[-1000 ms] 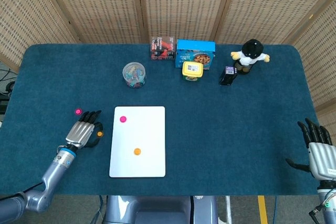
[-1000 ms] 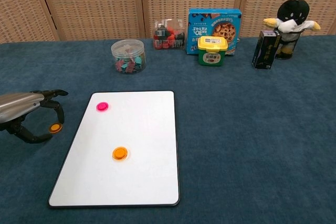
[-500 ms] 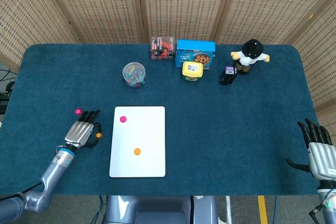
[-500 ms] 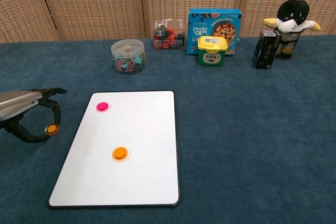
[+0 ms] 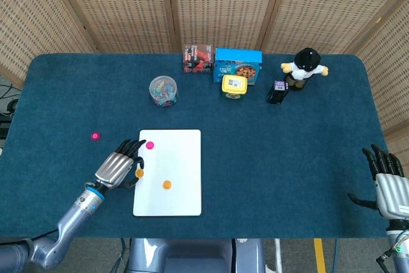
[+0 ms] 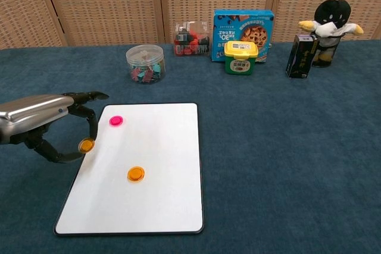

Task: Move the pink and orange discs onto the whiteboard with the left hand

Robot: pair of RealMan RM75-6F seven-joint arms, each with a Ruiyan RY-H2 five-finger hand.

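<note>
My left hand [image 5: 118, 169] pinches a small orange disc [image 5: 139, 173] between thumb and a finger, right at the left edge of the whiteboard [image 5: 182, 199]. The chest view shows that hand [image 6: 41, 120] holding the disc [image 6: 87, 145] just above the table. On the whiteboard [image 6: 166, 147] lie a pink disc [image 5: 150, 146] near the far left corner and another orange disc [image 5: 167, 185] lower down. A second pink disc [image 5: 95, 136] lies on the blue cloth left of the board. My right hand [image 5: 388, 183] hovers open at the table's near right edge.
Along the back stand a clear jar of clips [image 5: 163, 91], a red-black box [image 5: 198, 58], a blue cookie box [image 5: 238, 64], a yellow tub [image 5: 234, 85], a small black box [image 5: 277, 92] and a penguin toy [image 5: 305, 65].
My left hand has moved right with the orange disc, from the cloth beside the board to the board's left edge. The right hand has not moved.
</note>
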